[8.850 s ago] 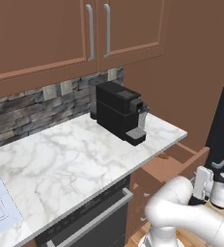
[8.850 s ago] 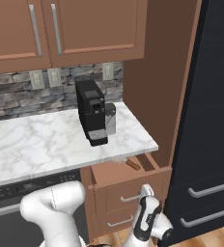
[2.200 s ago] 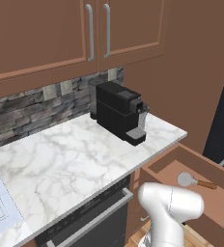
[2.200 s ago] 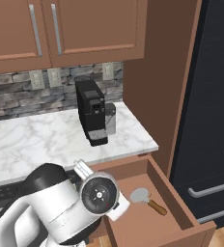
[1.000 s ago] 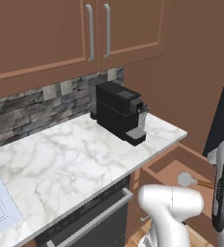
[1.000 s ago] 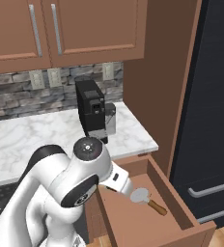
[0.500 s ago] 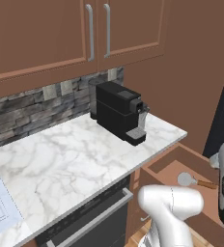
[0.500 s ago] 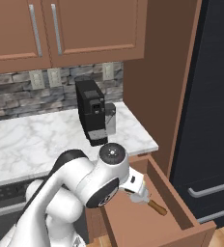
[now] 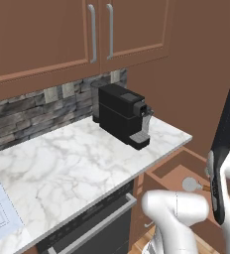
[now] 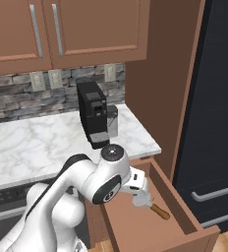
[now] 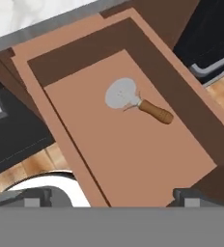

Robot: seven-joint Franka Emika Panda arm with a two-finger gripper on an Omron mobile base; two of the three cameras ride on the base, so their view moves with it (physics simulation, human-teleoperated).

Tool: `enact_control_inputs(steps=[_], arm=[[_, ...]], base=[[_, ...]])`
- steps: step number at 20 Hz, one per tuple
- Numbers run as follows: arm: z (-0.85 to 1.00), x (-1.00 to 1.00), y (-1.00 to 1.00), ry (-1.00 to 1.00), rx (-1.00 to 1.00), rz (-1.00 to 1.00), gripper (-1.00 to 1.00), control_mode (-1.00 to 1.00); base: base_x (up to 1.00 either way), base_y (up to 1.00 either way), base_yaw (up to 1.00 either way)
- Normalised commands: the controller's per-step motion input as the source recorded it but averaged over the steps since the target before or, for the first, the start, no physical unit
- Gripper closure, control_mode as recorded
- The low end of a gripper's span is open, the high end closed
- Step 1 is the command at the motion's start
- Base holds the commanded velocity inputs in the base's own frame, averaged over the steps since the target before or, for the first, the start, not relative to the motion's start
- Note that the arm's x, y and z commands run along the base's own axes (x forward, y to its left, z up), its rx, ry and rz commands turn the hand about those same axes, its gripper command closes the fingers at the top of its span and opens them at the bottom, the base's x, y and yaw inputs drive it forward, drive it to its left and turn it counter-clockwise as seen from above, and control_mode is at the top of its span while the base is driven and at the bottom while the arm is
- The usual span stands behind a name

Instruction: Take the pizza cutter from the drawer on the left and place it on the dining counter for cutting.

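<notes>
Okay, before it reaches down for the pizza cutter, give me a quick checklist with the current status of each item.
1. Drawer pulled open: ok.
2. Pizza cutter lying flat on the drawer floor, unobstructed: ok.
3. Tool open: ok.
4. Tool above the drawer, not touching the cutter: ok.
5. Fingers in line with the wooden handle: cannot tell.
6. Coffee machine on the worktop clear of the drawer: ok.

You get flat, even rendered light with no glare or visible lamp. In the hand view the drawer (image 11: pixel 133 144) shows a dark shaded band along its wall from 10 toward 4 o'clock. Edges stay straight; all pictures are slightly soft, with coarse textures.
</notes>
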Motion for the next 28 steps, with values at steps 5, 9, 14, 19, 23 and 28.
enact_control_inputs(steps=[5,9,14,19,23,28], arm=[[-0.47,0.07,-0.25,0.09,-0.05,0.16,-1.0,-1.0],[-0.44,0.02,-0.28,0.13,-0.03,0.25,-1.0,-1.0],[-0.38,0.24,-0.03,0.07,-0.08,0.14,-1.0,-1.0],[-0.2,0.32,0.0,0.0,-0.09,0.1,-1.0,-1.0],[-0.29,0.32,-0.05,0.01,0.0,0.14,-1.0,-1.0],[-0.2,0.34,-0.16,0.07,0.0,0.22,-1.0,-1.0]], base=[[0.0,0.0,0.0],[0.0,0.0,0.0],[0.0,0.0,0.0],[0.0,0.0,0.0],[0.0,0.0,0.0],[0.0,0.0,0.0]])
